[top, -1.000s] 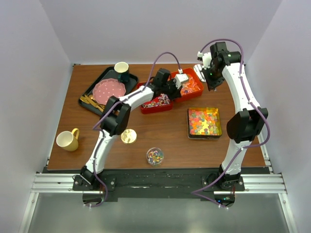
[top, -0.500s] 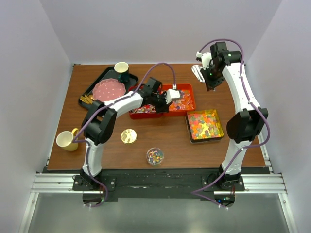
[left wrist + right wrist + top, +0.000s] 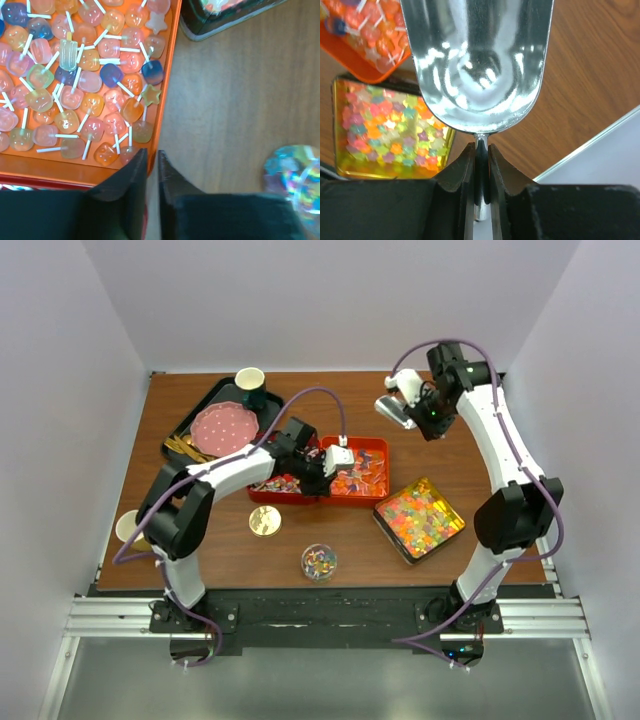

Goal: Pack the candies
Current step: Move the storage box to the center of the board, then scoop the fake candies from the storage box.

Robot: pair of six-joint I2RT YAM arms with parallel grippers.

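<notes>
The candies lie in several containers: lollipop jellies in the orange tray (image 3: 372, 447) (image 3: 169, 75), wrapped sweets in the red tray (image 3: 262, 496) beside it, star jellies in the gold tin (image 3: 382, 518) (image 3: 340, 172), and some in a small glass jar (image 3: 319, 561) (image 3: 295, 180). My left gripper (image 3: 325, 485) (image 3: 152, 161) is shut on the orange tray's near corner rim. My right gripper (image 3: 420, 412) (image 3: 479, 155) is shut on the handle of the empty silver scoop (image 3: 392, 406) (image 3: 475, 60), held above the table behind the orange tray.
The round gold lid (image 3: 265, 520) lies left of the jar. A black tray (image 3: 205, 402) with a pink plate, a cup and gold cutlery stands at the back left. A yellow mug (image 3: 128, 527) sits at the left edge.
My left gripper has dragged the red and orange trays left and nearer. The gold tin has turned and slid nearer. My right gripper has turned the scoop almost in place.
</notes>
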